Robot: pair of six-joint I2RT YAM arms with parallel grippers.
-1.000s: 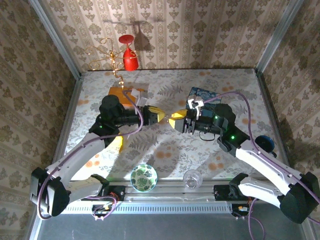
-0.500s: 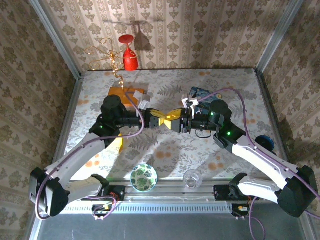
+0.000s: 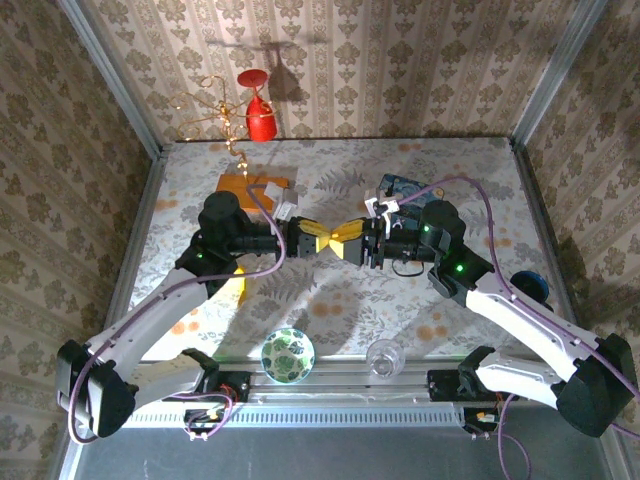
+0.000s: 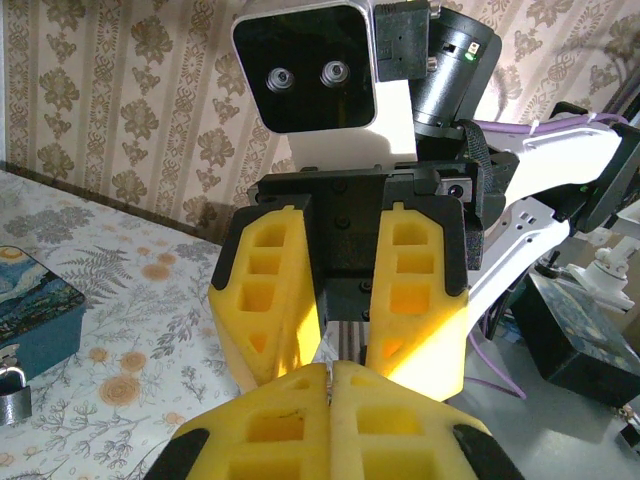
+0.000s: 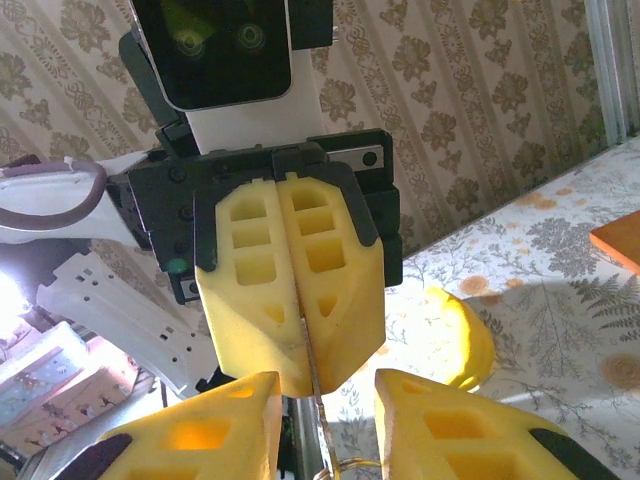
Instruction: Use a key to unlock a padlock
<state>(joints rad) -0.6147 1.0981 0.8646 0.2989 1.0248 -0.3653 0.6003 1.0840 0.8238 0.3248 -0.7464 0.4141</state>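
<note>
My left gripper (image 3: 318,238) is shut on the key (image 5: 318,395), a thin metal blade sticking out from between its yellow fingers. It hangs above the middle of the table. My right gripper (image 3: 349,240) faces it tip to tip and stands open, its fingers (image 5: 205,425) either side of the key's free end without touching it. In the left wrist view my left gripper (image 4: 330,370) shows a sliver of the key at its seam. The small silvery padlock (image 4: 12,392) hangs from the latch of the blue tin (image 4: 35,310).
An orange box (image 3: 250,187) lies behind the left arm and a yellow object (image 3: 232,285) under it. A red goblet (image 3: 258,110) hangs upside down at the back wall. A patterned bowl (image 3: 288,355) and a clear glass (image 3: 383,357) sit at the near edge. A dark blue round thing (image 3: 528,287) is far right.
The two grippers have closed the gap between them and now meet tip to tip. The right gripper has moved left, so that its open fingers stand around the key.
</note>
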